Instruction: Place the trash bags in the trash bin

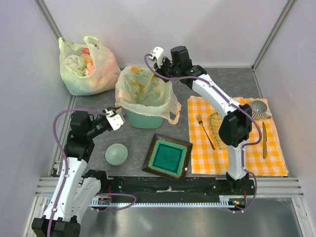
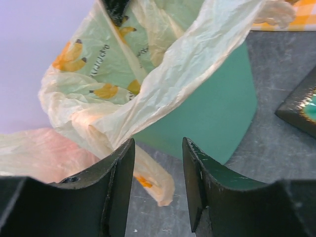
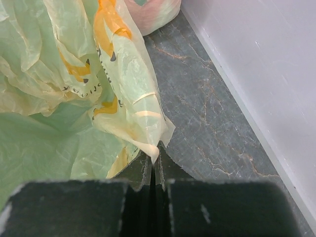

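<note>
While the right jaws, closed flat, pinch a corner of the trash bag [image 3: 123, 84] at the far rim of the trash bin [image 1: 145, 120], the left jaws stand open with nothing between them, at rim height at the bin's near-left side. From where I stand, the bag is already mostly in. Its body sags inside like a liner, but its mouth spills out over the rim, and one loop handle [image 1: 174, 116] hangs down the outside toward the checked cloth [image 1: 237, 158].

The next move, I'd say, hangs on the fold draped over the near-left wall. It lies straight ahead of the left jaws and just beyond their tips, hanging roughly upright down the bin's side, with its loose end dangling in line with the gap.

The left arm [image 1: 74, 163] is plainly the nearer one. The right arm [image 1: 217, 101] reaches in from the right side of the bin and is taken up with the far edge. A short push forward and a close should take that fold, though film this thin and slack could slip or bunch. Whether its end touches the worktop [image 1: 188, 92] I cannot tell.
</note>
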